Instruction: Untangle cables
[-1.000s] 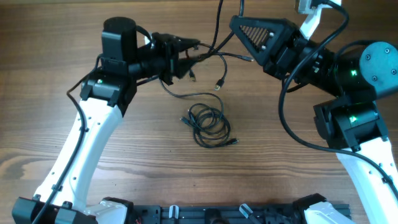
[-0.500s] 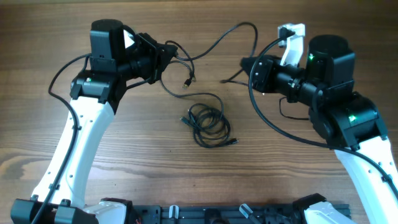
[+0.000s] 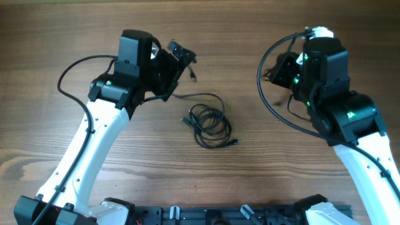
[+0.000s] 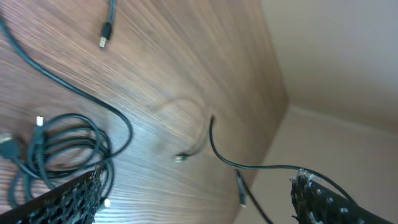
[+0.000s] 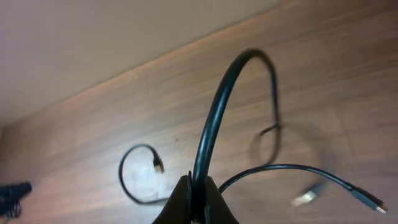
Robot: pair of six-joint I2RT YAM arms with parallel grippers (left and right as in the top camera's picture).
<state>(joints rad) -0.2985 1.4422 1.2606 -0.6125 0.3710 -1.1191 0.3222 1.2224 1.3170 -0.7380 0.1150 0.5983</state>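
Brown wood-grain table (image 3: 56, 25) underneath everything, with a loose coil of thin black cord (image 3: 210, 125) lying flat near its middle. Beyond that coil and a little to its left, the left gripper (image 3: 181, 62): fingers splayed wide in the wrist view, nothing clamped, one slack strand passing close by a finger, contact not discernible. Well to the right of the coil and beyond it, the right gripper (image 5: 196, 186): pinched shut on a second thin black cord (image 5: 214, 106) that arches up out of the jaws and drops back to the wood. Between the left gripper and the coil, a third loose black cord (image 3: 206, 95) curving just past the coil's far edge; a small plug end (image 3: 194, 76) just beyond it. Judged step: drawing one cord clear of the others, coil not yet opened. Next, probably: carry the held cord further from the coil, set it down apart, then bring the open left gripper low and centred onto the loose strand, since thin cord slips past wide fingers.
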